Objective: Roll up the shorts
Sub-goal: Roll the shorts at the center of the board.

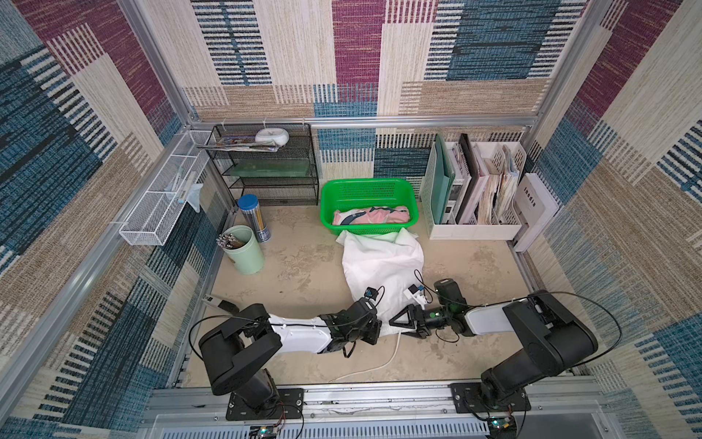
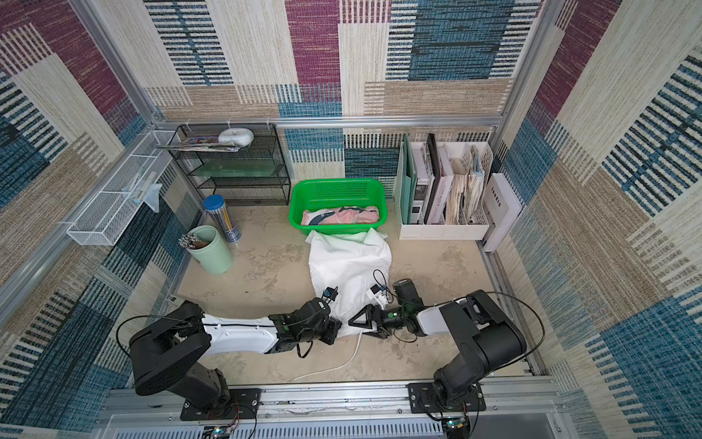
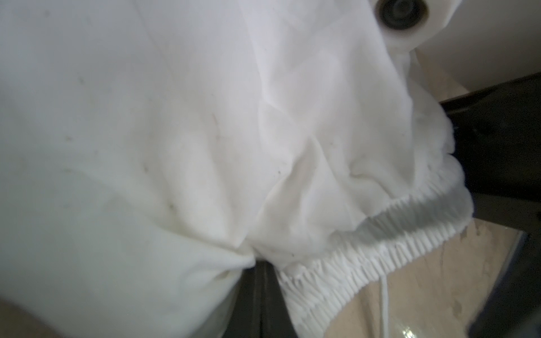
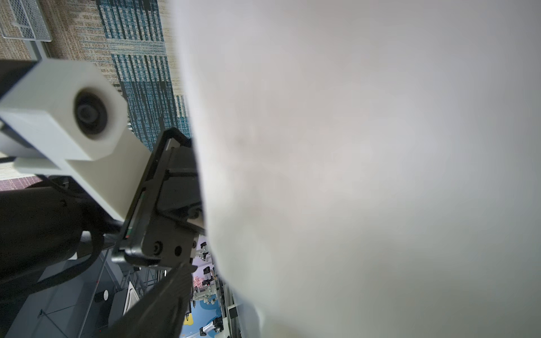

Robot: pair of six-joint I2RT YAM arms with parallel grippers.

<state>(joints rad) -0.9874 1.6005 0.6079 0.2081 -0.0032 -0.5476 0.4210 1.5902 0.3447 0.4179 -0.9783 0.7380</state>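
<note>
The white shorts (image 1: 381, 266) (image 2: 349, 266) lie flat on the table, reaching from the green basket (image 1: 368, 182) down to both grippers. Their drawstring (image 1: 395, 346) trails toward the front edge. My left gripper (image 1: 379, 326) (image 3: 260, 264) is shut on cloth just above the gathered elastic waist (image 3: 366, 263). My right gripper (image 1: 403, 327) (image 2: 362, 327) stands at the same waist edge from the right, its fingers apart around the cloth. In the right wrist view, white fabric (image 4: 351, 146) hides everything except the left side. The pink shark-print shorts (image 1: 374, 216) lie in the basket.
At the left stand a pale green cup (image 1: 247, 251) of pens and a blue-lidded jar (image 1: 252, 216). A black mesh shelf (image 1: 266, 167) and a white file organiser (image 1: 475, 190) line the back. A white wire basket (image 1: 163, 197) hangs on the left wall.
</note>
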